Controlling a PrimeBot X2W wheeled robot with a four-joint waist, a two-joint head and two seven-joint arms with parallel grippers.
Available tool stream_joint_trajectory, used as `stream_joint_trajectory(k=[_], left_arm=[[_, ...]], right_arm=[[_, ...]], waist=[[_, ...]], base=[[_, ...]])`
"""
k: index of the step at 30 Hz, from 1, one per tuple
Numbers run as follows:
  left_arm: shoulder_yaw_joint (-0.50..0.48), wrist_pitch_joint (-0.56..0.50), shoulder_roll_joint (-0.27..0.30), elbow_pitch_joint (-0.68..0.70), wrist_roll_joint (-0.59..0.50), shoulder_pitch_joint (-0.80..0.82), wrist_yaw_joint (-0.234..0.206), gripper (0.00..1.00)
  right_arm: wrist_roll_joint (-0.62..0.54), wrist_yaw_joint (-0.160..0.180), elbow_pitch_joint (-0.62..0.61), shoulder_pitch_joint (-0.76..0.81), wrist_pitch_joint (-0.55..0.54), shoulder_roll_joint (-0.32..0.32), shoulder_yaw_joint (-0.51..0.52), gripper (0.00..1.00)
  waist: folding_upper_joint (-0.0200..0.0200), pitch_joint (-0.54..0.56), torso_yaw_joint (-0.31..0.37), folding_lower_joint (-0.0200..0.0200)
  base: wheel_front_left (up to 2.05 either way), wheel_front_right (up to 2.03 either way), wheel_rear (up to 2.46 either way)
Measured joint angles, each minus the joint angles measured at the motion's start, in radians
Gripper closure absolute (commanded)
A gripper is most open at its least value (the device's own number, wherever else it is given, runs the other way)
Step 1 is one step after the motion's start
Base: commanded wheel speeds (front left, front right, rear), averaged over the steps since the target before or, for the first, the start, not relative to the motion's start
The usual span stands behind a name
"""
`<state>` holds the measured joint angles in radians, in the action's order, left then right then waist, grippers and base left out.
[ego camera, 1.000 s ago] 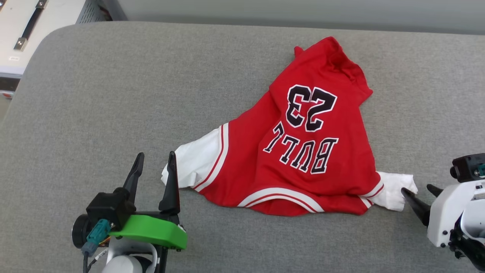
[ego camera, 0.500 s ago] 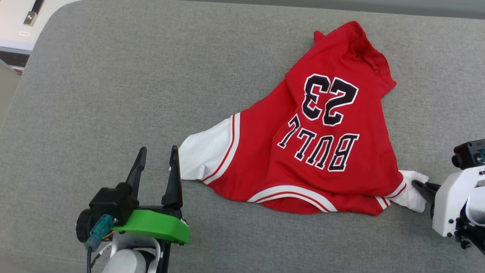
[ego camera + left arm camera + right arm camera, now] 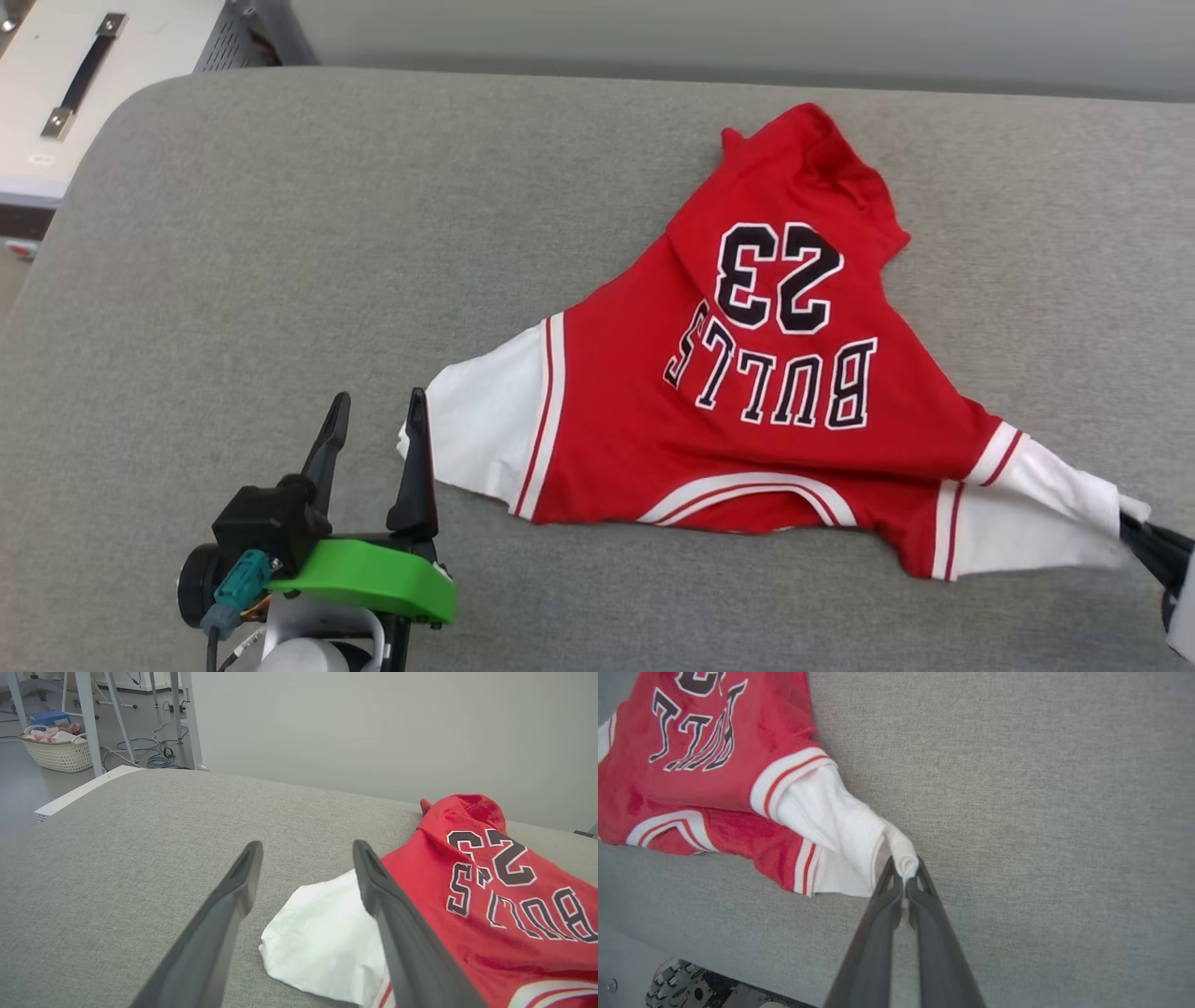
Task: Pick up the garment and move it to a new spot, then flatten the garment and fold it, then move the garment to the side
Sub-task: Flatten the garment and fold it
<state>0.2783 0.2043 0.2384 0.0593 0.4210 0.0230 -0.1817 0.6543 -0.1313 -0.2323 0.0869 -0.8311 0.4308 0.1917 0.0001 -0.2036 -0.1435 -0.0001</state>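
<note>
- The red garment lies on the right half of the grey counter, its "23" print facing up and upside down to me.
- My left pincer stands spread over the counter's near left part, one finger just beside the white sleeve on my left.
- My right pincer, far right, pinches the other white sleeve's tip, drawn taut.

Before me spreads a grey cloth-covered tabletop, a plain pale wall behind it — off my left side, grey floor, white table legs, loose cables, a full woven basket.
</note>
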Motion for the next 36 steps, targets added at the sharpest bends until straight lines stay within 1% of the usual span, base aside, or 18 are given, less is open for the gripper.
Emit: stream_joint_trajectory(k=[3, 5, 6, 9, 13, 16, 19, 20, 21, 22, 24, 28, 33, 36], left_arm=[[-0.001, -0.004, 0.007, 0.012, 0.001, -0.008, -0.004, 0.00], [-0.001, -0.009, 0.009, 0.017, 0.001, -0.009, -0.008, 0.00], [-0.002, -0.012, 0.010, 0.020, 0.002, -0.011, -0.010, 0.00], [-0.001, -0.021, 0.011, 0.026, 0.002, -0.011, -0.012, 0.00], [0.002, -0.031, 0.016, 0.034, 0.002, -0.010, -0.012, 0.00], [0.003, -0.040, 0.021, 0.040, 0.002, -0.006, -0.012, 0.00], [0.002, -0.044, 0.027, 0.041, 0.002, -0.006, -0.016, 0.00], [0.001, -0.047, 0.028, 0.041, 0.002, -0.006, -0.017, 0.00], [0.000, -0.047, 0.029, 0.040, 0.002, -0.006, -0.019, 0.00], [-0.001, -0.049, 0.030, 0.039, 0.002, -0.007, -0.021, 0.00], [-0.005, -0.052, 0.034, 0.036, 0.003, -0.009, -0.024, 0.00], [-0.016, -0.056, 0.042, 0.033, 0.013, -0.025, -0.027, 0.00], [-0.029, -0.066, 0.051, 0.029, 0.032, -0.043, -0.034, 0.00], [-0.037, -0.075, 0.061, 0.027, 0.039, -0.044, -0.035, 0.00]], right_arm=[[-0.005, 0.000, -0.063, 0.062, -0.050, -0.057, 0.075, 1.00], [-0.015, 0.000, -0.076, 0.093, -0.071, -0.092, 0.105, 1.00], [-0.017, 0.000, -0.074, 0.104, -0.076, -0.115, 0.116, 1.00], [-0.035, 0.000, -0.037, 0.118, -0.074, -0.152, 0.120, 1.00], [-0.058, 0.000, 0.076, 0.102, -0.003, -0.172, 0.111, 1.00], [-0.062, 0.000, 0.157, 0.065, 0.063, -0.172, 0.093, 1.00], [-0.062, 0.000, 0.201, 0.040, 0.127, -0.164, 0.075, 1.00], [-0.060, 0.000, 0.210, 0.034, 0.151, -0.163, 0.071, 0.44], [-0.060, 0.000, 0.215, 0.033, 0.169, -0.162, 0.066, 0.17], [-0.065, 0.000, 0.219, 0.033, 0.194, -0.160, 0.062, 0.00], [-0.080, 0.000, 0.220, 0.034, 0.243, -0.159, 0.056, 0.00], [-0.148, 0.000, 0.189, 0.036, 0.368, -0.169, 0.063, 0.00], [-0.260, 0.000, 0.126, 0.039, 0.528, -0.213, 0.062, 0.00], [-0.310, 0.000, 0.104, 0.040, 0.587, -0.244, 0.039, 0.00]], waist=[[0.0000, 0.014, 0.020, 0.0000], [0.0000, 0.018, 0.031, 0.0000], [0.0000, 0.019, 0.036, 0.0000], [0.0000, 0.013, 0.046, 0.0000], [0.0000, -0.009, 0.049, 0.0000], [0.0000, -0.026, 0.047, 0.0000], [-0.0001, -0.035, 0.042, 0.0000], [0.0000, -0.035, 0.040, 0.0000], [0.0000, -0.034, 0.039, 0.0000], [0.0000, -0.031, 0.038, 0.0000], [0.0000, -0.021, 0.038, 0.0001], [0.0000, 0.007, 0.042, 0.0000], [0.0000, 0.044, 0.051, 0.0000], [0.0000, 0.064, 0.057, 0.0000]], base=[[0.00, 0.00, 0.00], [0.00, 0.00, 0.00], [0.00, 0.00, 0.00], [0.00, 0.00, 0.00], [0.00, 0.00, 0.00], [0.00, 0.00, 0.00], [0.00, 0.00, 0.00], [0.00, 0.00, 0.00], [0.00, 0.00, 0.00], [0.00, 0.00, 0.00], [0.00, 0.00, 0.00], [0.00, 0.00, 0.00], [0.00, 0.00, 0.00], [0.00, 0.00, 0.00]])
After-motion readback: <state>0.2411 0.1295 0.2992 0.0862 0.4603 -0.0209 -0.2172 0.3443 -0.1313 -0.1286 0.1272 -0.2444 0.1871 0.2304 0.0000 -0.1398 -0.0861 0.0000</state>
